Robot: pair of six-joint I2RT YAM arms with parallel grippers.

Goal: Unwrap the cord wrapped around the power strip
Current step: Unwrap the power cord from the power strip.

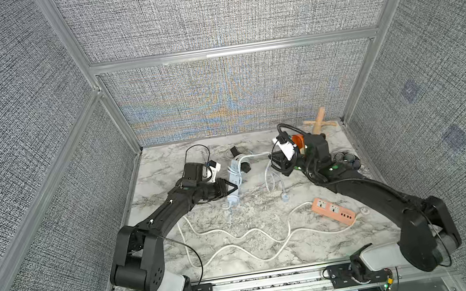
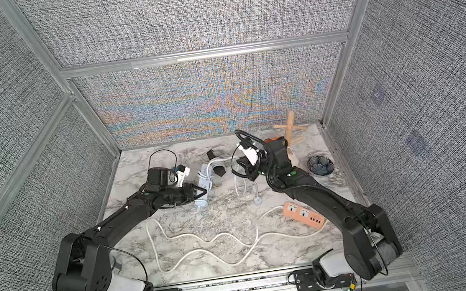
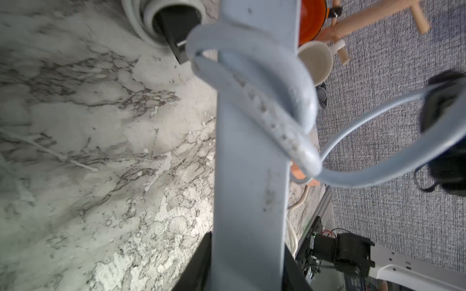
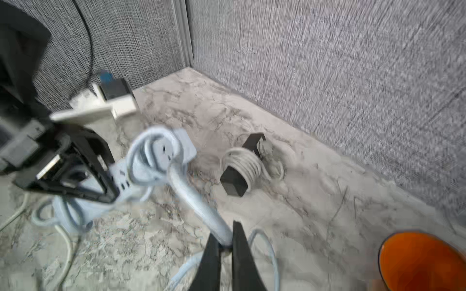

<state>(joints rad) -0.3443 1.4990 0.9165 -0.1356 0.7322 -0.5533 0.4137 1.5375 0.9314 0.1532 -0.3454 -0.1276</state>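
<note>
The power strip point(image 1: 235, 180) point(image 2: 204, 184) sits just left of centre in both top views, pale blue-grey, with its length running toward the back wall. The left jaws are clamped across its body. In the left wrist view, the strip point(image 3: 248, 201) fills the middle of the frame, with a black jaw on either side of it at the bottom edge. The cord point(image 3: 264, 113), the same pale colour, crosses the strip in a couple of loops in the upper middle of that frame.

One stretch of cord point(image 1: 253, 156) runs from the strip's far end toward the right arm. In the blurred right wrist view, the right jaws are shut tight on this cord point(image 4: 194, 199) at lower centre. More slack hangs in loops beneath them.

On the marble surface point(image 1: 332, 246), an orange power strip point(image 1: 332, 211) lies at lower right, and its white cord point(image 1: 238, 237) snakes across the front. A black block wound with white cable point(image 4: 233, 181) lies near the back wall. An orange bowl point(image 4: 423, 262) shows at the lower right of the right wrist view.
</note>
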